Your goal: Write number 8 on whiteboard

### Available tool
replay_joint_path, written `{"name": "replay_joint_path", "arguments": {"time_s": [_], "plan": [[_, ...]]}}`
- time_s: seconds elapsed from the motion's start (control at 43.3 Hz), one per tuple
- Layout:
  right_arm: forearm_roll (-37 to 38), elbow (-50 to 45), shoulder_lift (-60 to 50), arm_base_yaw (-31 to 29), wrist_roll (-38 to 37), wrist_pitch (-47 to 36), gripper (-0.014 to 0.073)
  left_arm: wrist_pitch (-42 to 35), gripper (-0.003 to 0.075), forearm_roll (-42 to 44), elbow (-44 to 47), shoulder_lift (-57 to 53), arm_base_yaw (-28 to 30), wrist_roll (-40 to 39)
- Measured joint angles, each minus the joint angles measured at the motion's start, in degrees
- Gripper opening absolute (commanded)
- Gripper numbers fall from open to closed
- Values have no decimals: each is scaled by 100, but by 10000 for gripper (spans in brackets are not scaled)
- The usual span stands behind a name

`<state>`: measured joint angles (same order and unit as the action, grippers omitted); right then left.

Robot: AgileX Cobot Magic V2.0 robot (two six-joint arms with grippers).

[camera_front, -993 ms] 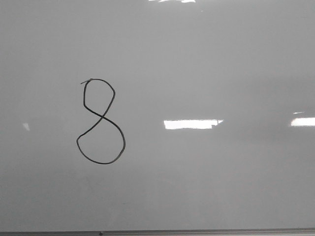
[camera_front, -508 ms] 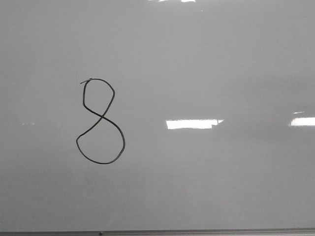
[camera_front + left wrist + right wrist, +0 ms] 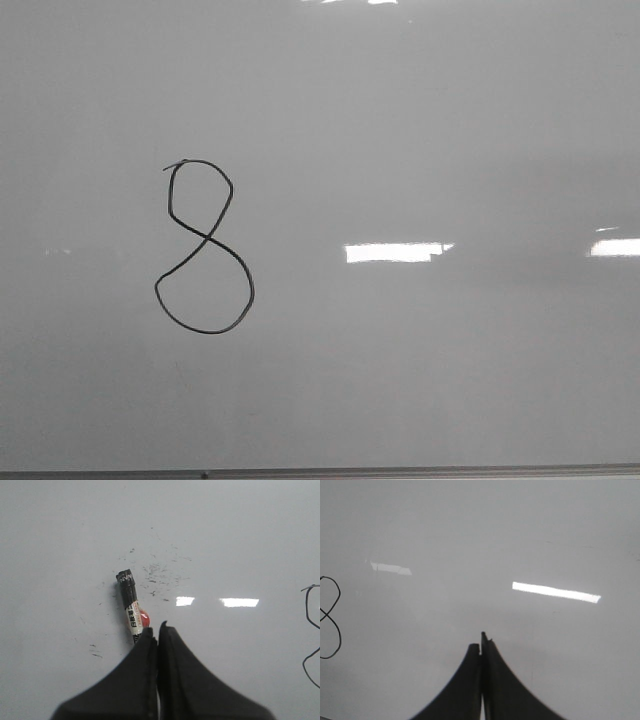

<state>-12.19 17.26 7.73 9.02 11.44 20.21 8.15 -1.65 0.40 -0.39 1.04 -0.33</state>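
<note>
whiteboard: the whiteboard (image 3: 420, 120) fills every view, glossy and pale, with a thin grey frame edge along the bottom of the front view. No bench shows under it, so what carries it cannot be told.
number 8: the number 8 (image 3: 204, 246) stands left of centre in the front view, drawn in thin black line, both loops closed, small loop above the larger one, slightly tilted. By this the writing looks done.
what is left: judging from the frames, little or nothing; perhaps only withdrawing the arms.
marker: a marker (image 3: 131, 605) lies on the board just beside the left gripper (image 3: 157, 632), seemingly loose. Its near end is hidden behind the fingers, so contact cannot be ruled out.
left jaws: pressed together, apparently grasping nothing.
right jaws: the right gripper (image 3: 481, 647) is clenched and empty, over bare board.
smudges: faint dark specks (image 3: 160, 572) beyond the marker; their cause is unclear.
cut off: each wrist view catches only a sliver of the figure.
</note>
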Motion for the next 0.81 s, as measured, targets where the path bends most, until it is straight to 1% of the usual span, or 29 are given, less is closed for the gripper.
{"name": "replay_joint_path", "arguments": {"time_s": [0.254, 0.323, 0.393, 0.647, 0.808], "plan": [[0, -9, 0, 0, 0, 0, -69, 0, -21, 0, 0, 0, 0, -9], [108, -85, -9, -38, 0, -29, -69, 0, -21, 0, 0, 0, 0, -9], [197, -250, -96, -172, 0, -97, -69, 0, -21, 0, 0, 0, 0, -9], [279, -1280, -775, -1074, 0, -251, -69, 0, -21, 0, 0, 0, 0, -9], [292, -1831, -830, -1196, 0, -251, -69, -11, -21, 0, 0, 0, 0, -9]]}}
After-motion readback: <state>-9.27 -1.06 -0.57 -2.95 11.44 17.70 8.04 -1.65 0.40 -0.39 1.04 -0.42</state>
